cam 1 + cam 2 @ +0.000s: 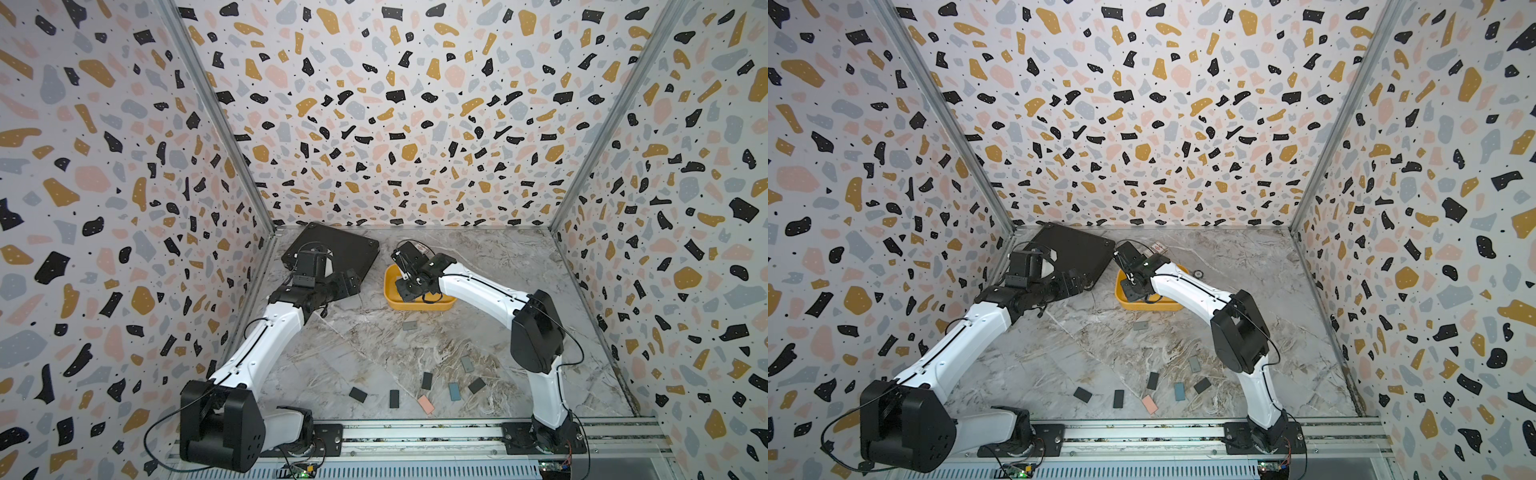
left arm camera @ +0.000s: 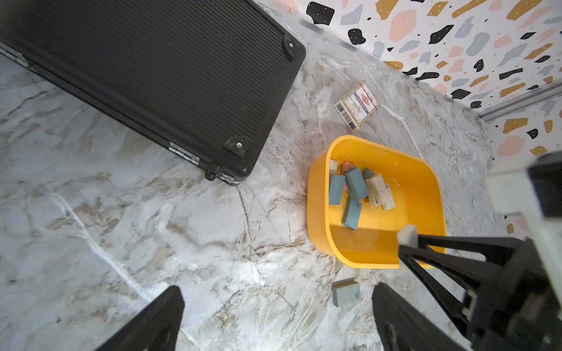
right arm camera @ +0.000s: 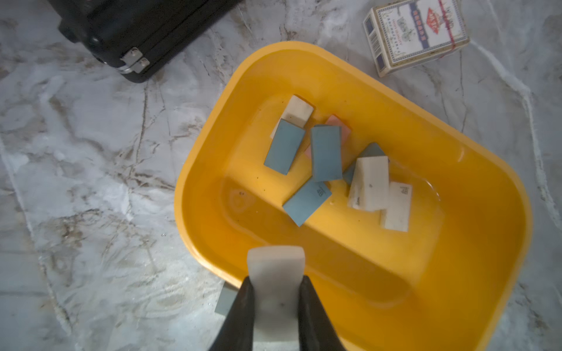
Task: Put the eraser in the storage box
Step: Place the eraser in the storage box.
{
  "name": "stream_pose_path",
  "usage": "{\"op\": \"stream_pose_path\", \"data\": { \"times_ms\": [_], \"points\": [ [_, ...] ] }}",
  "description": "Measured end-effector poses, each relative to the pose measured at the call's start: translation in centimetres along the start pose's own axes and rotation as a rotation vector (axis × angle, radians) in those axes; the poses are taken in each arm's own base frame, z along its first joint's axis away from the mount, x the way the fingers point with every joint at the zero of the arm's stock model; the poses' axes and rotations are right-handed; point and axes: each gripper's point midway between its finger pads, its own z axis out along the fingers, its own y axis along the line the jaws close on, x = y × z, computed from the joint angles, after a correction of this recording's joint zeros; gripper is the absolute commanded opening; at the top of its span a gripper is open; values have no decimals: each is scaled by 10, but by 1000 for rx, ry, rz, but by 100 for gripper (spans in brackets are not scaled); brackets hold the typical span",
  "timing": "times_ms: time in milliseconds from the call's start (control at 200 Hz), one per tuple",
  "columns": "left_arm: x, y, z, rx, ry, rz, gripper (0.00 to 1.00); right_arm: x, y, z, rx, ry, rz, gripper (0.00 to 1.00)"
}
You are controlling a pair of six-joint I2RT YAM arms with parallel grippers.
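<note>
White eraser (image 3: 275, 267) in right fingers (image 3: 241, 316); storage box (image 3: 206, 170) erasers (image 3: 307, 202) ("4B" stamps)

A flat black ribbed case (image 1: 1075, 253) lies left of centre at the back of the marble tabletop (image 1: 1246, 257), a small printed card pack (image 1: 1158, 248) near it, terrazzo-patterned walls (image 1: 1142, 104) all around.

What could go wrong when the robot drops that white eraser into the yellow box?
1. The right gripper holds the white eraser close over the near rim of the yellow storage box. It might clip the rim and tumble out, landing by the grey eraser that lies just outside.
2. The eraser looks squeezed between the fingers, so it could spring sideways or stick to one when they open.
</note>
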Motion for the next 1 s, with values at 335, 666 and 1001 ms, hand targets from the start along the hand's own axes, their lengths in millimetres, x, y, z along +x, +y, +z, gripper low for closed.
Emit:
{"op": "stream_pose_path", "data": {
  "times_ms": [335, 666, 1001],
  "points": [
    [2, 4, 4, -19, 8, 1, 97, -28, -5, 46, 0, 17, -13, 20],
    [-1, 4, 5, -26, 8, 4, 97, -39, -5, 64, -22, 14, -8, 21],
    [1, 6, 9, -32, 20, 2, 97, -31, -8, 85, -28, 50, 0, 28]
  ]
}}
